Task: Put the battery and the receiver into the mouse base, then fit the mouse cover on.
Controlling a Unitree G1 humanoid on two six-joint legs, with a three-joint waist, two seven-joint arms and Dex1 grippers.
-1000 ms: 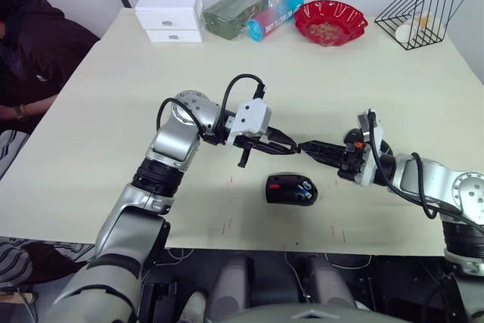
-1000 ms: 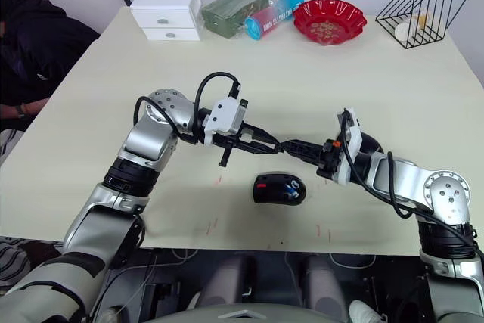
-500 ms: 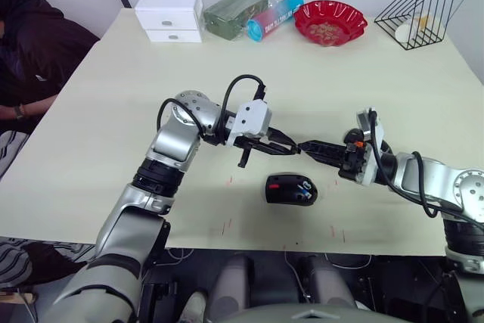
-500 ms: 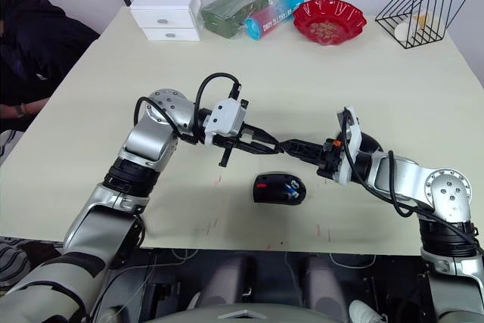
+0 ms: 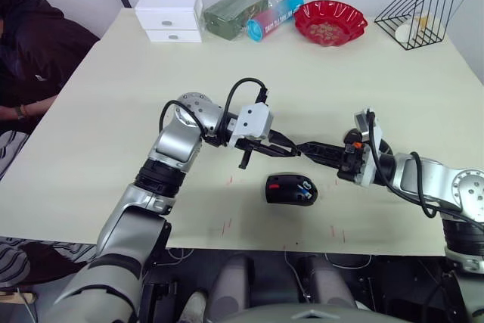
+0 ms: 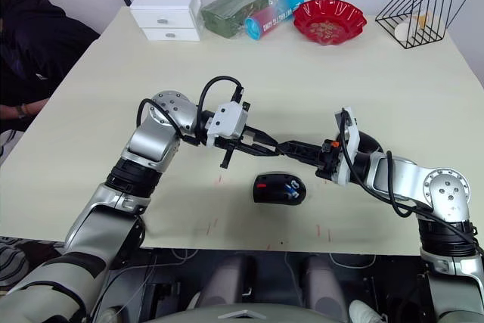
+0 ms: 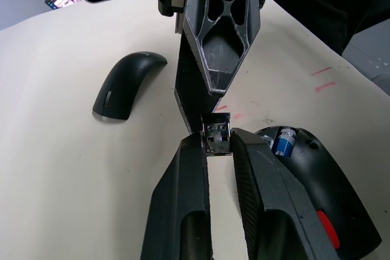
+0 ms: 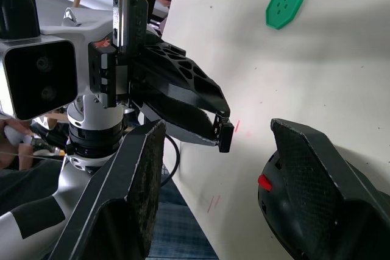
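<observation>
The mouse base [image 5: 291,189] lies near the desk's [image 5: 113,134] front edge, the blue-ended battery [image 7: 283,140] seated in its bay. Just above it, the left claw [image 7: 217,140] is clamped on the tiny receiver [image 7: 217,137], tip to tip with the right claw [image 8: 213,150], whose fingers stand wide apart. Beyond them lies the mouse cover [image 7: 127,83].

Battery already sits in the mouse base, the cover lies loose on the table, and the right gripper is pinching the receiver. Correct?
Not quite: the left gripper pinches the receiver, while the right gripper stands open, as the right wrist view shows. The rest of the statement holds.
</observation>
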